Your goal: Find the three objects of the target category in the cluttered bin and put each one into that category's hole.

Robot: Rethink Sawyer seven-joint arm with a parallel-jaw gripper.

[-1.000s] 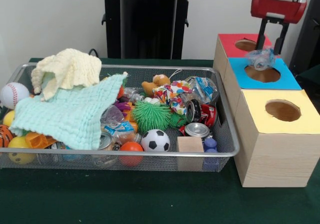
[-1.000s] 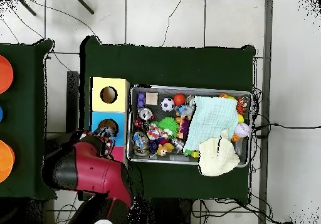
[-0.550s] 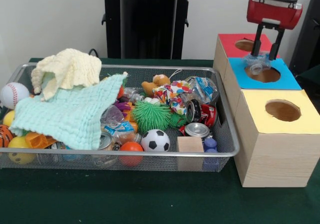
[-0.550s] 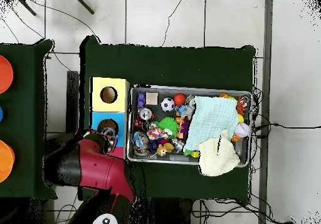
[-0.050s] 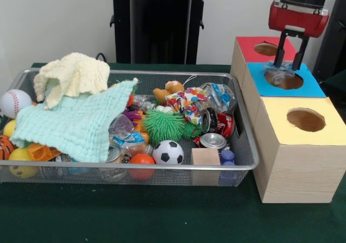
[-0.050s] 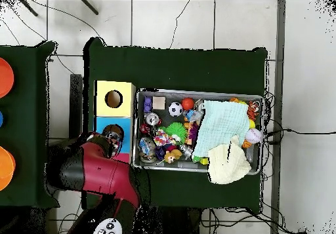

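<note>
A dark green cloth covers the desk (image 5: 162, 216), which stands on a pale tiled floor (image 6: 170, 21) crossed by thin cables; behind it is a plain white wall (image 5: 54, 21) and a black stand (image 5: 159, 24). In the overhead view a second green surface (image 6: 23, 120) sits well apart to one side, with orange discs (image 6: 5, 77) at its edge.

A wire mesh bin (image 5: 246, 145) lies on the desk, crowded with clutter: a pale yellow knitted cloth (image 5: 73, 75) lying over a mint green cloth (image 5: 81, 124), a baseball (image 5: 14, 102), a small soccer ball (image 5: 168, 152), an orange ball (image 5: 141, 161), a green spiky toy (image 5: 162, 125), a red drink can (image 5: 217, 122), a wooden cube (image 5: 206, 157) and a purple block (image 5: 227, 156).

Just beside the bin stands a row of three wooden boxes, each with a round hole in its top: a yellow-topped box (image 5: 300, 140) nearest, a blue-topped box (image 5: 311, 86) in the middle, a red-topped box (image 5: 250, 47) farthest.

The red and black arm comes down over the blue-topped box. The gripper (image 5: 283, 65) hangs just above the blue box's hole (image 5: 286, 81), its two fingers about half open and pinching a crumpled clear plastic object (image 5: 279, 72), which sits at the hole's rim on the side toward the bin, partly overlapping the opening. Whether the plastic touches the box top cannot be told.
</note>
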